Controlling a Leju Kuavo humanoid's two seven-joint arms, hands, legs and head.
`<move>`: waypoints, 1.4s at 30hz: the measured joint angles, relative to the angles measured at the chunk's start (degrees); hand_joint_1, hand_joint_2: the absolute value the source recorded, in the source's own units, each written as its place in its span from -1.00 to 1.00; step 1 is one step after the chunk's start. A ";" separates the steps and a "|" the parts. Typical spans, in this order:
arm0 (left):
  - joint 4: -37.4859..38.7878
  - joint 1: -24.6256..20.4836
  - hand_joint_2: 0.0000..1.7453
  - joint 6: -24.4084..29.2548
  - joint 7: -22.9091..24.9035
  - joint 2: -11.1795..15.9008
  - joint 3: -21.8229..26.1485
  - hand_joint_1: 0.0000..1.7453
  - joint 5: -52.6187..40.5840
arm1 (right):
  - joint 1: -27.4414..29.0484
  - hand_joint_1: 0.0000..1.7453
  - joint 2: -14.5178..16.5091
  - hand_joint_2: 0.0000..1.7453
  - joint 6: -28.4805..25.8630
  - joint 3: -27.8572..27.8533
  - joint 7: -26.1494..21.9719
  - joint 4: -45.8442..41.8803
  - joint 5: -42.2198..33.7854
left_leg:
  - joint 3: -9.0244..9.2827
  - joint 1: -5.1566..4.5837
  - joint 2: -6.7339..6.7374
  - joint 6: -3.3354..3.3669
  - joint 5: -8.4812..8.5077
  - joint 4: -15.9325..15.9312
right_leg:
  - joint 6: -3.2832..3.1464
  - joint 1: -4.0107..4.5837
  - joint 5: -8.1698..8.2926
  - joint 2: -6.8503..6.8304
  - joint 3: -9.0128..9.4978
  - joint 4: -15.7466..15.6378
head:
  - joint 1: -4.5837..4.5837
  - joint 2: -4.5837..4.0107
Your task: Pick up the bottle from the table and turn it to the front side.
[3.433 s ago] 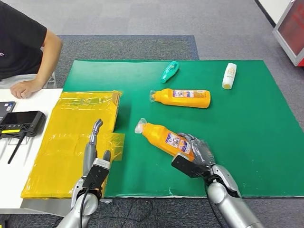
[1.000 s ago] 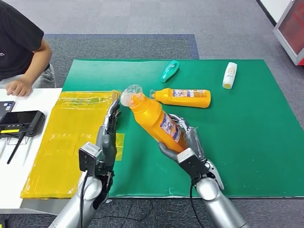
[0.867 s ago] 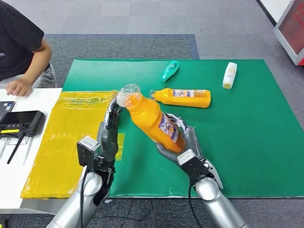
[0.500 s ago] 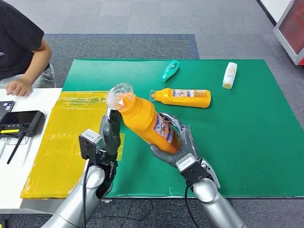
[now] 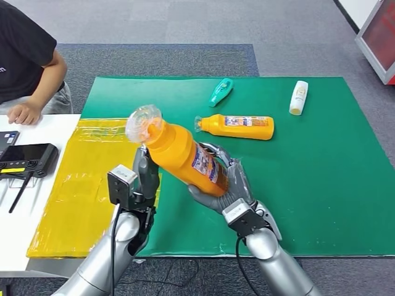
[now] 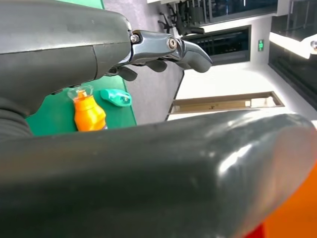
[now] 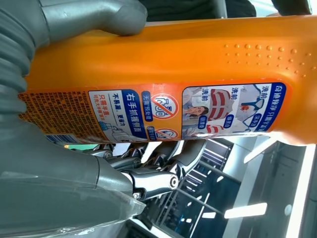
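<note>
We grip the orange bottle (image 5: 186,159) by its base in our right hand (image 5: 228,188); our left hand (image 5: 145,176), fingers apart, empty beneath its neck, might knock it loose

Right hand (image 5: 229,188) grips, fingers wrapped; left hand (image 5: 145,179) raised, fingers upright.

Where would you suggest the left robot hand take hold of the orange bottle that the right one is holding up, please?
Probably the bare upper body of the held orange bottle, just below its neck. The right robot hand already wraps the labelled lower half, and the bottle tilts with its clear cap toward the left robot hand. Coming from that left side, fingers around the round body, looks simplest.
</note>
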 joint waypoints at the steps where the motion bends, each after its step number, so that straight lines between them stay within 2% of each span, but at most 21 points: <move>1: 0.15 -0.16 -1.00 0.14 0.16 -0.06 -0.15 -1.00 -0.03 | -0.27 1.00 0.08 1.00 -0.21 0.23 0.08 0.10 0.01 | 0.00 0.00 0.00 0.00 0.00 0.00 | 0.00 0.00 0.00 0.00 0.00 0.00 | -0.01 0.00; 9: 1.68 -0.73 -1.00 3.06 0.71 -0.41 -1.68 -1.00 -2.29 | -1.00 1.00 0.27 1.00 -1.11 1.12 0.68 0.54 -0.16 | -0.04 0.00 0.00 0.00 0.00 0.00 | 0.00 0.00 0.00 0.00 -0.03 0.00 | -0.01 0.00; 24: 2.38 -1.77 -1.00 4.25 1.89 -0.50 -3.28 -1.00 -3.44 | -2.18 1.00 0.27 1.00 -3.04 2.02 1.32 0.77 1.45 | -0.11 0.00 0.00 0.00 0.03 0.00 | 0.00 0.00 0.02 0.00 -0.10 0.00 | -0.01 0.00; 42: 2.40 -2.73 -1.00 5.36 1.95 0.98 -4.42 -1.00 -9.55 | -1.92 1.00 0.27 1.00 -3.61 2.06 0.88 0.79 0.85 | -0.13 0.00 0.00 -0.01 0.06 0.00 | 0.01 0.00 0.05 0.00 -0.13 0.00 | -0.01 0.00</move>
